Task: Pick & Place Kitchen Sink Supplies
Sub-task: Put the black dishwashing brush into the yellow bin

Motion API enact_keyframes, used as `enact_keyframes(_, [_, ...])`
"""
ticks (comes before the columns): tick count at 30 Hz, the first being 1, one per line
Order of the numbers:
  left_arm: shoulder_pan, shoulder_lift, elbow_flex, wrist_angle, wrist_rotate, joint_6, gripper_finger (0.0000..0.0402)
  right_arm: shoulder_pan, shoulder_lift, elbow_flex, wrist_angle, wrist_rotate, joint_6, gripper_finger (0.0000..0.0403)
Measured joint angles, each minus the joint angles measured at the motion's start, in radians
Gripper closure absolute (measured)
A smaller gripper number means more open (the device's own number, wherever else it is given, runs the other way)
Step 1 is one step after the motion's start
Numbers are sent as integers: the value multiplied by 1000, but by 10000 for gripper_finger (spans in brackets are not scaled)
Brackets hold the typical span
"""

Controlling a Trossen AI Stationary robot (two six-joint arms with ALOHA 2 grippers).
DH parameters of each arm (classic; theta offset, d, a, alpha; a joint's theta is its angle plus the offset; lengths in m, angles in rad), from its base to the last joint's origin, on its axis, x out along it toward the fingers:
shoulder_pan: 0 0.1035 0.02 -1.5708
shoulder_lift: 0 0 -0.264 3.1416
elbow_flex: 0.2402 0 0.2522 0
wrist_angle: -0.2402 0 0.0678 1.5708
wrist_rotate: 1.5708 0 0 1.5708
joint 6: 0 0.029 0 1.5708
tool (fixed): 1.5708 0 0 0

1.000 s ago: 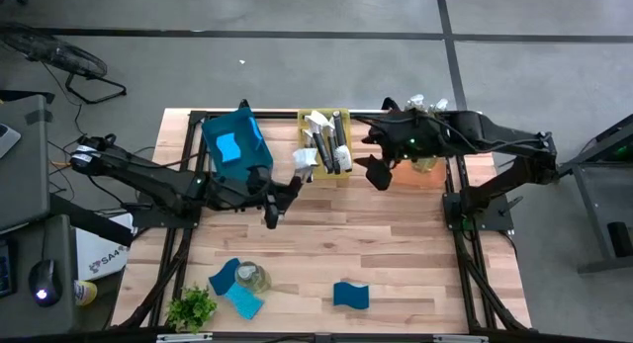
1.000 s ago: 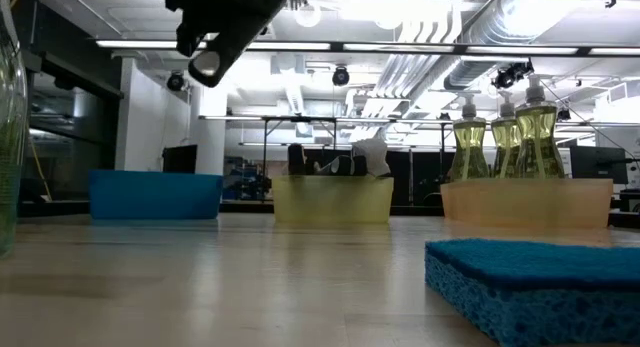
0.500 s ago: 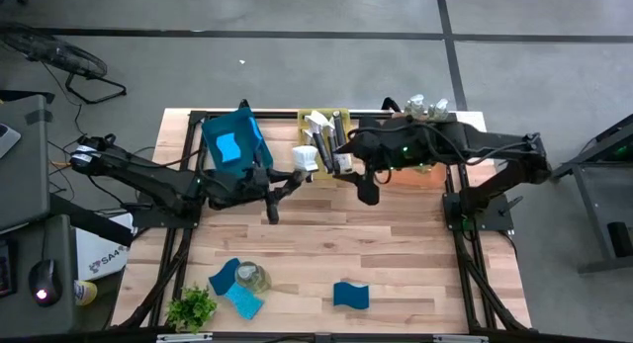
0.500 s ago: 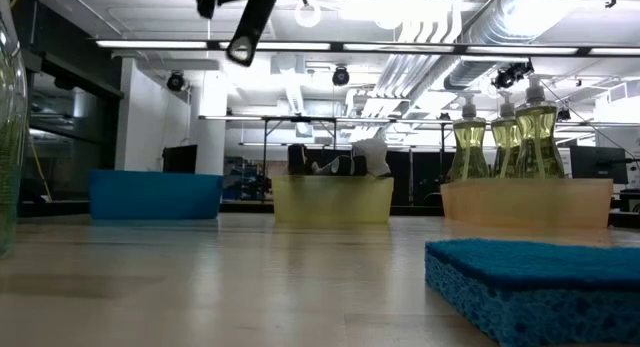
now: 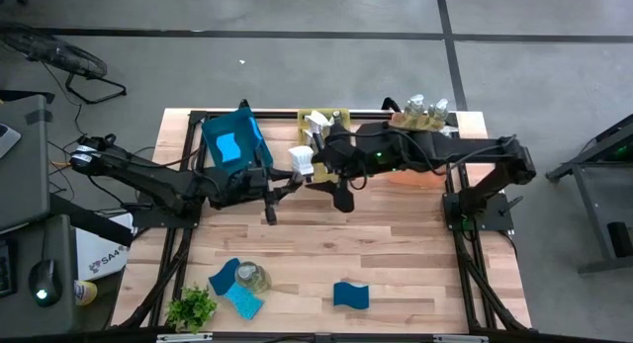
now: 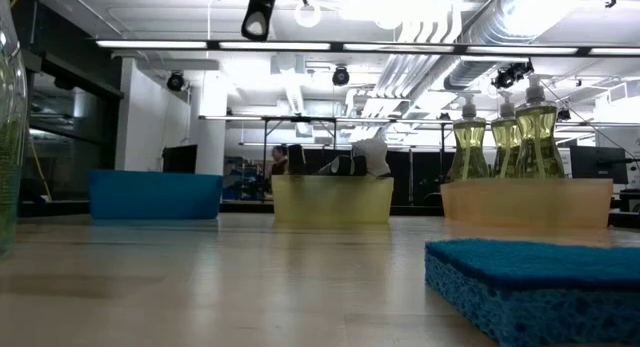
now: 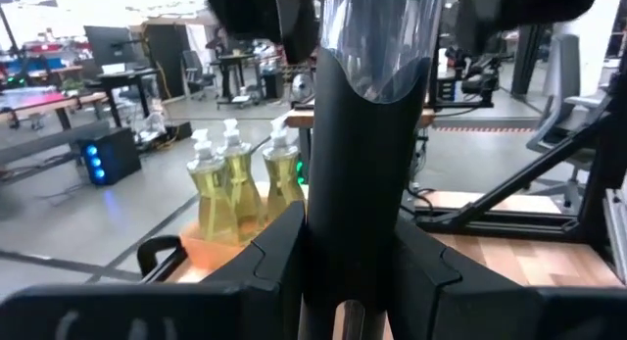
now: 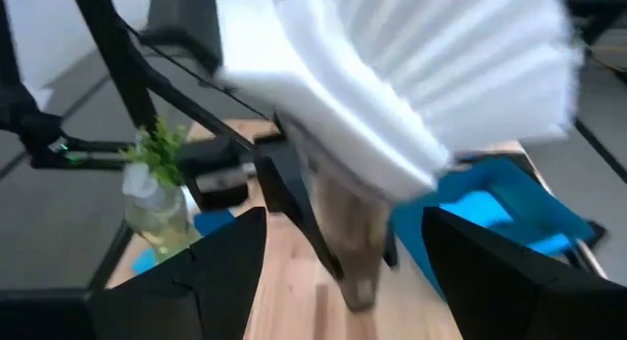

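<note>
A dish brush with a white head and black handle is held above the table's middle by my left gripper, which is shut on it; the handle's free end shows at the low view's top. My right gripper reaches in from the right, open. In the right wrist view its fingers stand on either side of the brush's neck below the white head; I cannot tell whether they touch it. Blue sponges lie flat near the table's front. My left gripper pinches the brush's black handle between its two fingers, about midway along it. The fingers come in level from the table's left and lie across the handle. The brush is lifted clear of the table, its white head toward the far side.
At the back stand a blue bin holding a sponge, a yellow bin with brushes, and an orange tray with pump bottles. A glass jar and a leafy plant sit at the front left.
My right gripper has travelled toward the table's left, from over the orange tray to the brush's white head, tipping up nearer level. My left gripper has rolled and risen a little, swinging the brush's handle end up and more upright.
</note>
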Motion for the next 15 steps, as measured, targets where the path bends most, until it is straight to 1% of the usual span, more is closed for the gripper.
enact_keyframes(3, [0,0,0,3,15,2,306,0,22,0,65,-27,0,135])
enact_keyframes(9, [0,0,0,2,24,-1,306,0,38,0,149,-30,-18,137])
enact_keyframes(15, [-1,1,0,24,27,-1,306,-1,52,0,169,-58,-18,166])
